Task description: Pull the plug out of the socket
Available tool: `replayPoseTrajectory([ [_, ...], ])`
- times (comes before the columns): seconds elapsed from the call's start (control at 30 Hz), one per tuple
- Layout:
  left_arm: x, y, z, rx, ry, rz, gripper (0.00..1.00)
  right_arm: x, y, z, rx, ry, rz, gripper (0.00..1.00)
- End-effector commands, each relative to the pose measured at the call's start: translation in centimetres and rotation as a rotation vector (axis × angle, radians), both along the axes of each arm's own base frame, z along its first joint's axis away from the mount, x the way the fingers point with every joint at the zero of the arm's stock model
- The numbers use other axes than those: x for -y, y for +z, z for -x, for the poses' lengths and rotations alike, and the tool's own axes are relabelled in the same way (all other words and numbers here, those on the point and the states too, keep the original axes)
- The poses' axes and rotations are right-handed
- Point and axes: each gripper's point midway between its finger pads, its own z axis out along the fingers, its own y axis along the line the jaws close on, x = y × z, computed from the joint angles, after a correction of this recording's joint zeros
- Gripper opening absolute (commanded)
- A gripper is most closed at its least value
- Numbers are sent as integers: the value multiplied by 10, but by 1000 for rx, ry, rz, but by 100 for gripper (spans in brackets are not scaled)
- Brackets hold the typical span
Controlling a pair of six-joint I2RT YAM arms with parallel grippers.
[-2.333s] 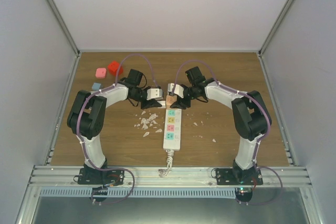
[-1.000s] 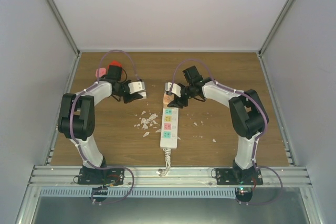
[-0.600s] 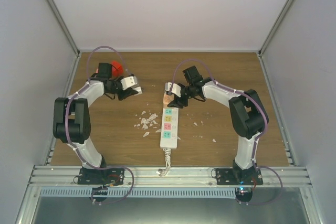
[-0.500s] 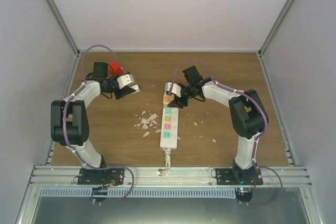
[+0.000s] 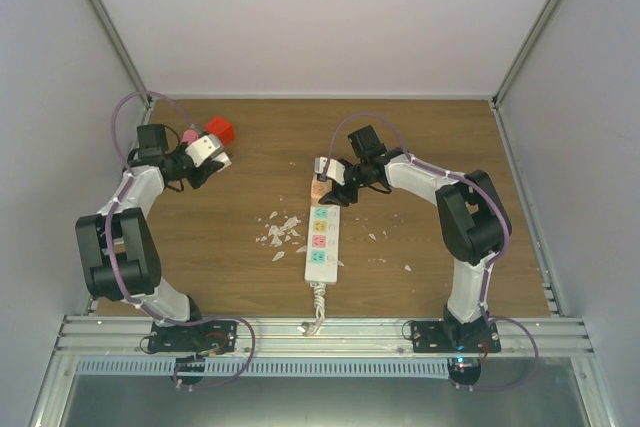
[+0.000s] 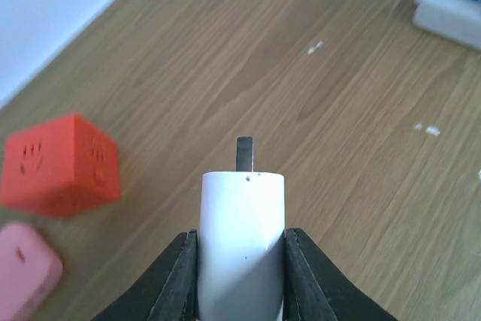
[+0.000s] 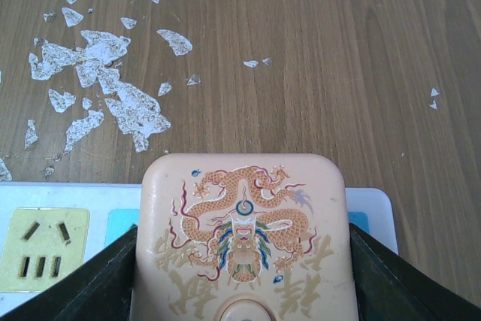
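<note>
While my left gripper (image 6: 242, 240) clamps the plug (image 6: 242, 212) well left of the socket (image 5: 323, 247) and my right gripper (image 7: 242, 264) clamps the adapter (image 7: 242, 216) on its far end, a slack hold could drop the plug.

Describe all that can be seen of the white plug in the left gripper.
The plug is a smooth white block, plastic by its look, with rounded edges. One dark flat prong sticks out of its far end; no other prong shows. The left gripper clamps its two sides; nothing else touches it. It hangs over the wood table, apart from the socket, near a red cube.
</note>
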Motion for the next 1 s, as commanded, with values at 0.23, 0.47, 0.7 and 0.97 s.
replayPoseTrajectory([
  [0.23,-54,-22,-23,67,231,-129,16,27,-45,25,-141,-12,158,17],
  [0.47,-78,-29,-32,149,343,-215,17,28,-46,26,-142,-13,163,17],
  [0.7,-79,-46,-22,159,343,-256,19,28,-46,26,-145,-13,163,17],
  [0.97,-86,-62,-17,161,359,-312,21,28,-46,26,-145,-12,160,18],
])
